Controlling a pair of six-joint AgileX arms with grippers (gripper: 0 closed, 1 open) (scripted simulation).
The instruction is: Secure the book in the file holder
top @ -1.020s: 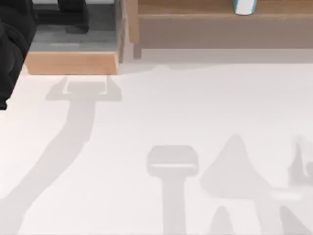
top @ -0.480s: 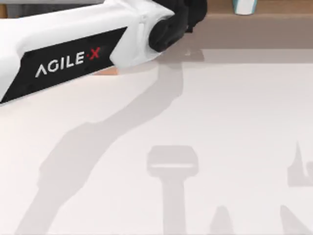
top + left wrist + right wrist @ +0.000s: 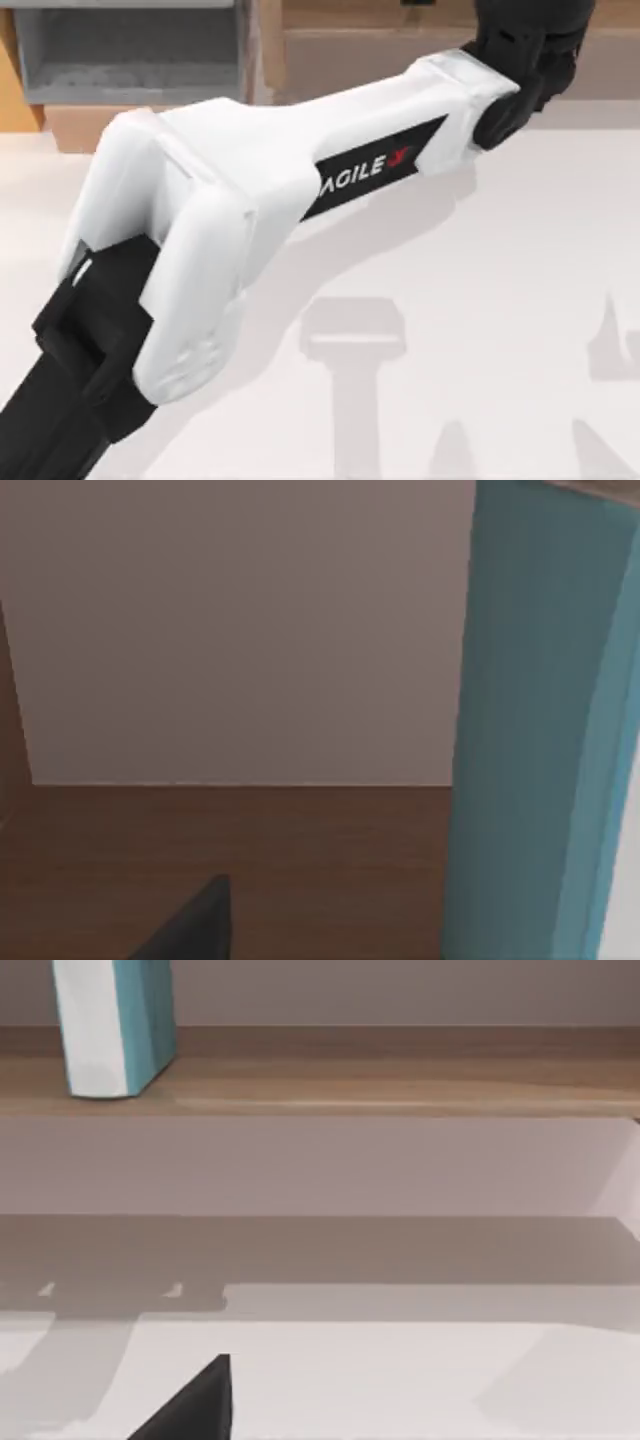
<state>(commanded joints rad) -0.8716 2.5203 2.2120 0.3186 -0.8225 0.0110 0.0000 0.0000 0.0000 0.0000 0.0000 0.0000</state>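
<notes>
Partly cropped: book (image 3: 540, 720), left claw (image 3: 525, 40).

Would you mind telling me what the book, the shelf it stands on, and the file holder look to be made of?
Book: seemingly a matte teal card cover, smooth and unshiny, with plain white paper page edges. Shelf: wood or wood veneer, judging by the brown grain streaks and low sheen. File holder: flat grey walls, perhaps plastic or painted board, with a light wood-look front panel; hard to say which.
</notes>
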